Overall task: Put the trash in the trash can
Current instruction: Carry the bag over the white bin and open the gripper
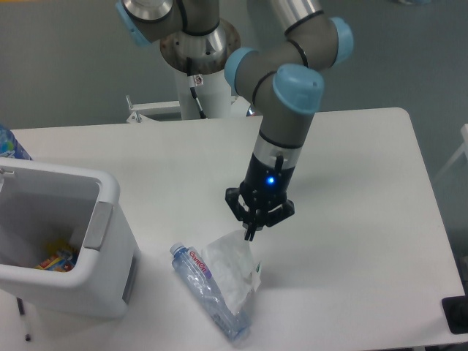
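Fingers on the gripper (250,233) look pinched together on the top corner of the plastic wrapper (231,267), though the tips are tiny and dark from this angle, so it's my best read rather than a sure thing. Most of the wrapper hangs below them, with its lower part draped over the clear bottle (207,292), which lies flat on the white table (351,219) with its blue cap pointing toward the trash can (88,241). The bin sits off at the left edge of the table, well apart from the gripper, and there's something colourful already at the bottom of it. So progress-wise, I'd say early days: the wrapper is grabbed but not carried over, and nobody's touched the bottle. Both pieces have yet to go in.
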Available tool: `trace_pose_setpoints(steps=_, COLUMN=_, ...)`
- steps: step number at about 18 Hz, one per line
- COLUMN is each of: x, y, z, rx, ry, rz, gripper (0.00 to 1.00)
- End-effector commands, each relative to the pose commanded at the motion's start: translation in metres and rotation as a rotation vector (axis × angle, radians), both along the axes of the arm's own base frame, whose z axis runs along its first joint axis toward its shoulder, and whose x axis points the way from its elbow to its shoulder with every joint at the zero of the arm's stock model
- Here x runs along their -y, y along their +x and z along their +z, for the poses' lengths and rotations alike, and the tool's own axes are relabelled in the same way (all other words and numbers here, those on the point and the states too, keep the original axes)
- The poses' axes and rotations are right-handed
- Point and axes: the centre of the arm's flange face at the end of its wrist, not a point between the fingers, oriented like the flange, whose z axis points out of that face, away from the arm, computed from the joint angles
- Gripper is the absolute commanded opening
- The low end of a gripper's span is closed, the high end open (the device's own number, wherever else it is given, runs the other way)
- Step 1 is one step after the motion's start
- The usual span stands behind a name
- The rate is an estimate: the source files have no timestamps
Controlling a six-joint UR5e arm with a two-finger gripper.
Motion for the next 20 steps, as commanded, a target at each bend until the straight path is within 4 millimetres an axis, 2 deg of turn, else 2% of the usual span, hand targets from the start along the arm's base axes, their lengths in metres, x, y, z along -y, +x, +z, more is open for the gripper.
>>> trace_pose_setpoints(steps=2, x=0.001, y=0.011, z=0.027, rx=0.007, ry=0.054, rz=0.007, gripper=0.06)
trace_pose_setpoints(steps=5, x=0.009, y=0.027, z=0.052, rx=0.002, ry=0.094, rz=0.009, gripper=0.06)
trace_pose_setpoints(steps=10, x=0.005, y=0.08, z=0.099, rx=-0.001, ry=0.159, rz=-0.013, gripper=0.06)
trace_pose_setpoints(steps=11, x=0.005, y=0.088, z=0.105, rx=-0.003, ry=0.166, rz=-0.015, gripper=0.06)
trace_pose_setpoints(steps=15, x=-0.001, y=0.14, z=0.131, rx=-0.009, ry=0.2, rz=-0.069, gripper=0.06)
trace_pose_setpoints(steps=20, x=-0.011, y=0.194, z=0.147, rx=-0.004, ry=0.221, rz=-0.139, gripper=0.08)
